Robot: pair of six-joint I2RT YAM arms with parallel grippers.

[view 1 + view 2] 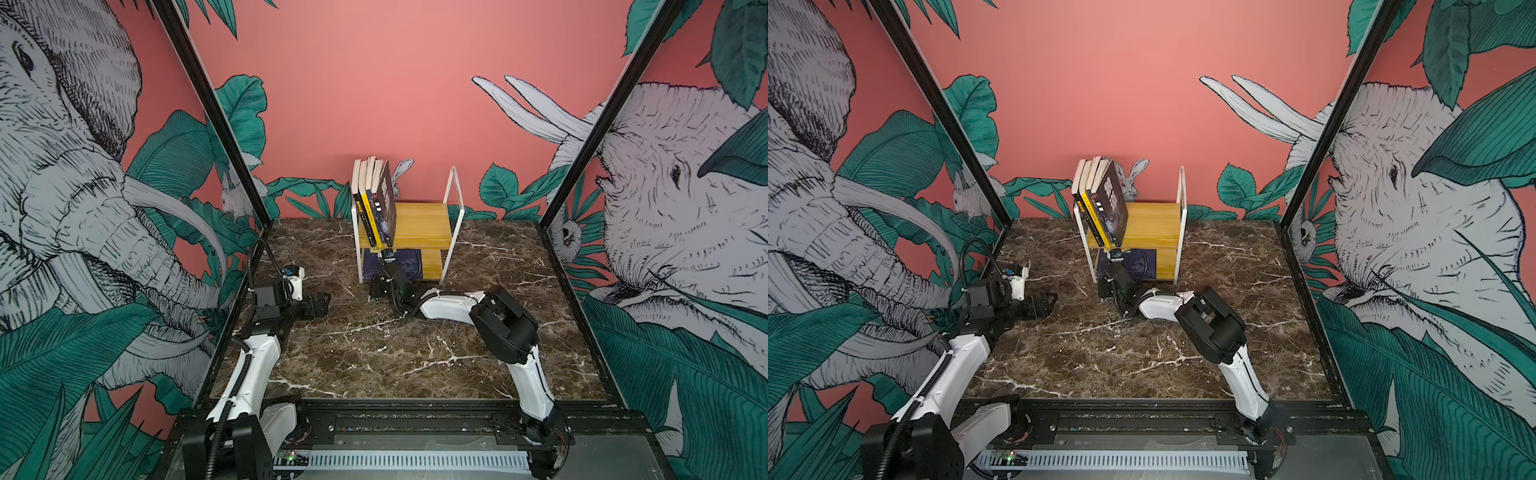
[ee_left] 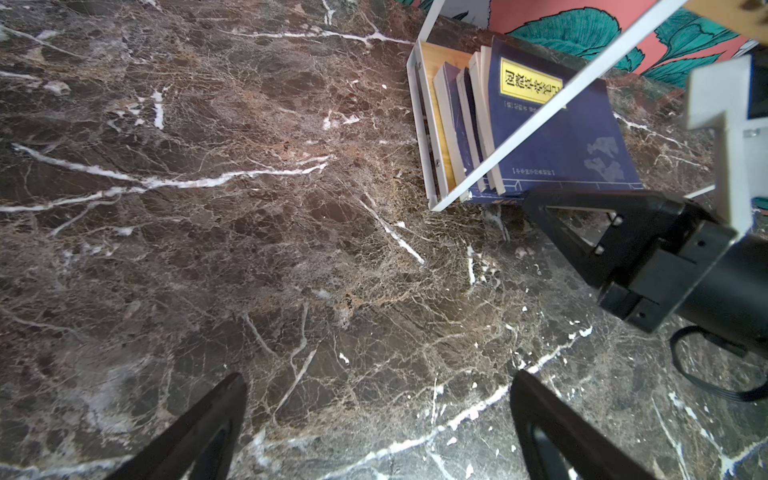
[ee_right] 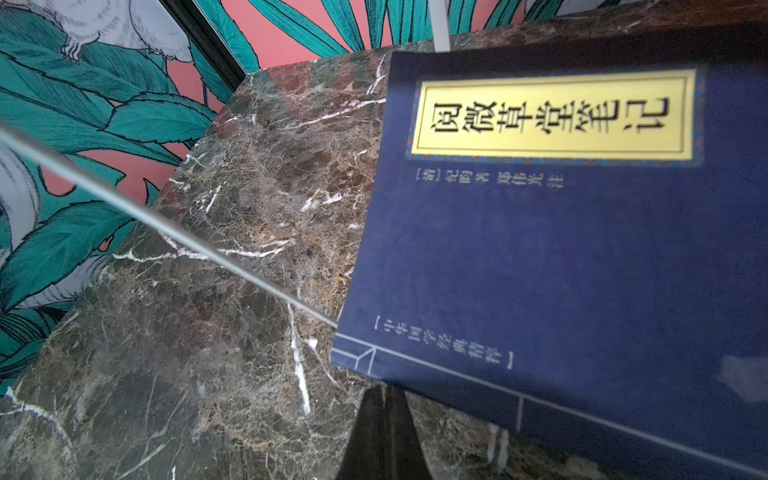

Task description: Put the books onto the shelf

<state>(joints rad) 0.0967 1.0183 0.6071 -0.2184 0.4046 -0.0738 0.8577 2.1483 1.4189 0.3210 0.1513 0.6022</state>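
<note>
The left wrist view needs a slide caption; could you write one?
Open left gripper above marble table; shut right gripper at navy books on shelf.

You've got soft, even light in both top views, a faint sheen on the dark brown marble tabletop [image 1: 374,357]. The black metal frame posts [image 1: 208,104] splay outward left and right, wide-lens stretch. Your right wrist view is soft: the navy blue paperback with the yellow label [image 3: 561,249] is blurred up close, the thin white metal rod [image 3: 166,224] smeared grey. Left wrist view: marble veins crisp.
</note>
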